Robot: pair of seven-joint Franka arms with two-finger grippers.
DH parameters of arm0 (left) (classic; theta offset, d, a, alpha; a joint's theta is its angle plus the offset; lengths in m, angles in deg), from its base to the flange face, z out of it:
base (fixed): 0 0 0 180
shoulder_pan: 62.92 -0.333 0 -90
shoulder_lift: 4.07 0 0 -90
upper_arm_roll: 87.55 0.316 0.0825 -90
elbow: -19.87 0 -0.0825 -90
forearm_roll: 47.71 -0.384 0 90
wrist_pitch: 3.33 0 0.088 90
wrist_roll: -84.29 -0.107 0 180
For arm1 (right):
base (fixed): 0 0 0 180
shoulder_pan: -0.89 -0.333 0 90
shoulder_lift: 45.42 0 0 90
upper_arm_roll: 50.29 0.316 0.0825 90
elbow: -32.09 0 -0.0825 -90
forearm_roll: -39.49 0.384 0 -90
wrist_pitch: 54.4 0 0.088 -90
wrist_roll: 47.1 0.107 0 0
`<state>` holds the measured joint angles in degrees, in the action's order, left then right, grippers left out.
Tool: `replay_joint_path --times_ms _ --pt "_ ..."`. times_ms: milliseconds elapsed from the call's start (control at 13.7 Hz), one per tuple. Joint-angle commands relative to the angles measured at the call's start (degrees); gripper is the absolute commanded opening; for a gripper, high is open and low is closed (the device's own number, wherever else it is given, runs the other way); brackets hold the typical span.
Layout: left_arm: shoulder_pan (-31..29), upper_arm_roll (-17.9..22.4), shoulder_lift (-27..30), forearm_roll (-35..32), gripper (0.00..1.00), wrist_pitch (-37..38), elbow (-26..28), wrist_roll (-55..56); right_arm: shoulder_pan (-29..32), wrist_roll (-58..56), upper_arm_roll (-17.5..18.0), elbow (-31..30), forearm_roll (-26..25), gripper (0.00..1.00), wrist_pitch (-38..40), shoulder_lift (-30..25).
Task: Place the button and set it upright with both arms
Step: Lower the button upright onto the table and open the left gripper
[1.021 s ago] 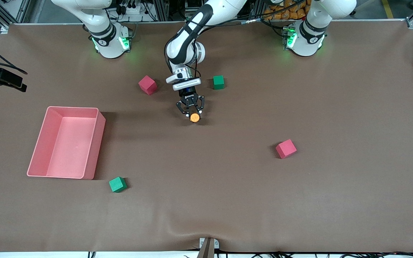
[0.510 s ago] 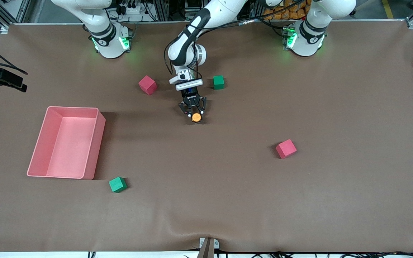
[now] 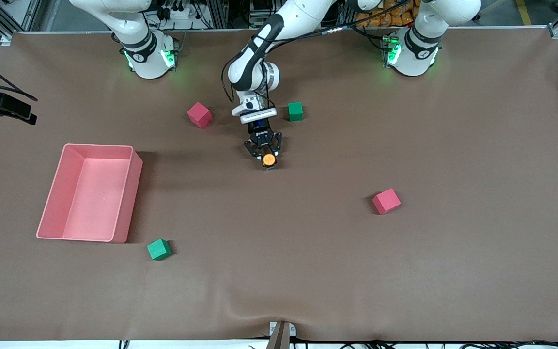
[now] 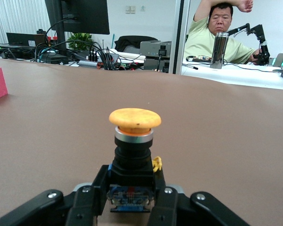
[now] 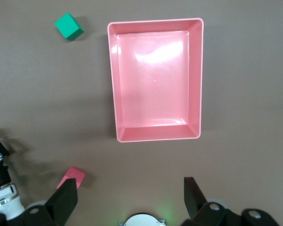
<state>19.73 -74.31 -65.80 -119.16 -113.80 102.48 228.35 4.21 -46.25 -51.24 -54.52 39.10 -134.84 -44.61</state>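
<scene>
Your left gripper [image 3: 265, 156] is clamped on the upright button [image 3: 269, 159] at the table; release remains. Right gripper [image 5: 132, 197] waits, fingers apart.

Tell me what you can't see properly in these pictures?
- Button: its base is hidden by the left tool in the left wrist view.
- Right tool: partly out of frame in the front view.
- Whether the button touches the table: too small in the front view.

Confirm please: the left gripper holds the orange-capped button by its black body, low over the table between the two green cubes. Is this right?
Not quite. In the front view the left gripper holds the button between a red cube and a green cube, not two green ones. The left wrist view shows the grip on its black body.
</scene>
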Motion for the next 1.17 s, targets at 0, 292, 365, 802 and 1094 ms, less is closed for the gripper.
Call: replay_joint_path --times_ms 0,292,365,802,1094 --pt "0.40 0.29 -1.46 -1.51 0.10 0.95 -0.78 1.93 -0.15 0.91 -0.01 0.30 -0.94 1.00 0.37 0.16" --pt "0.32 0.38 -1.81 -2.12 0.87 0.95 -0.96 1.32 -0.24 0.91 -0.01 0.30 -0.94 1.00 0.37 0.25" --pt "0.32 0.38 -1.73 -2.12 1.00 0.95 -0.96 0.53 -0.33 1.00 -0.01 0.30 -0.94 1.00 0.37 0.25" --pt "1.81 -1.45 0.37 -0.98 1.00 3.84 -0.70 -0.35 -0.42 1.61 0.08 0.39 3.98 1.00 -1.74 0.16" --pt "1.99 -5.23 5.63 3.05 1.00 9.30 1.92 -5.87 -0.85 2.05 0.08 1.00 3.99 1.00 -1.83 0.24"
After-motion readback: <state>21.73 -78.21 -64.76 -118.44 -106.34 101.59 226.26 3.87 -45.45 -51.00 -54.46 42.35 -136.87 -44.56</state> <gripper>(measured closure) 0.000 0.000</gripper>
